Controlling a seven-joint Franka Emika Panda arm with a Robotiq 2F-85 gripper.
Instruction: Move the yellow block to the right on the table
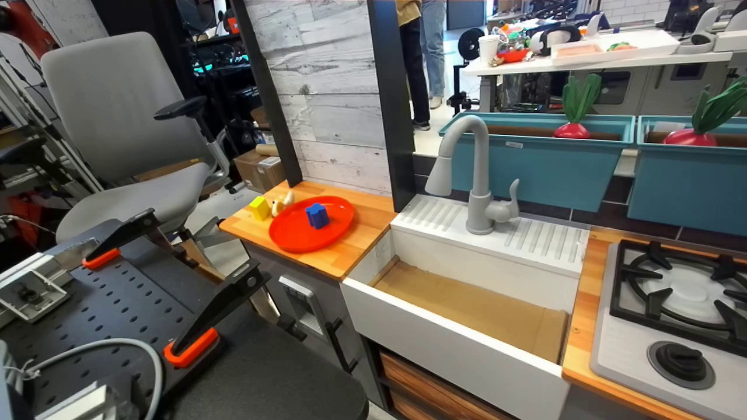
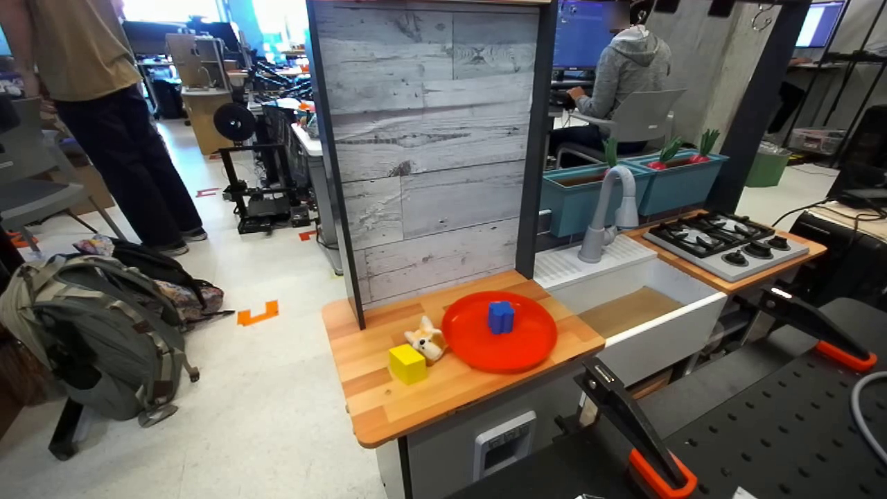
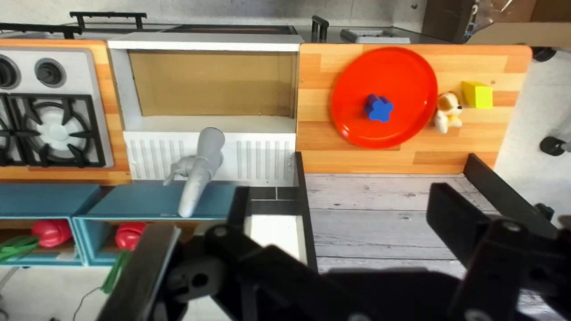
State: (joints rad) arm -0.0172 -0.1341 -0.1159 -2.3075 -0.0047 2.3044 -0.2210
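The yellow block (image 1: 259,208) rests near the outer end of the wooden table (image 1: 373,211), beside a small dog toy. In an exterior view, the yellow block (image 2: 407,364) sits left of the dog toy on the table (image 2: 388,409). In the wrist view, the yellow block (image 3: 477,94) is at the upper right on the table (image 3: 334,160), seen from above. My gripper (image 3: 341,198) shows only in the wrist view. Its fingers are wide apart with nothing between them, high above the table and away from the block. Neither exterior view shows the gripper.
A red plate (image 3: 401,80) holding a blue star-shaped block (image 3: 379,109) lies beside the dog toy (image 3: 447,111). A white sink (image 1: 455,338) with a tall grey faucet (image 1: 480,175) adjoins the table. A plank backboard (image 2: 429,152) stands behind it. Clamps (image 2: 637,430) sit opposite.
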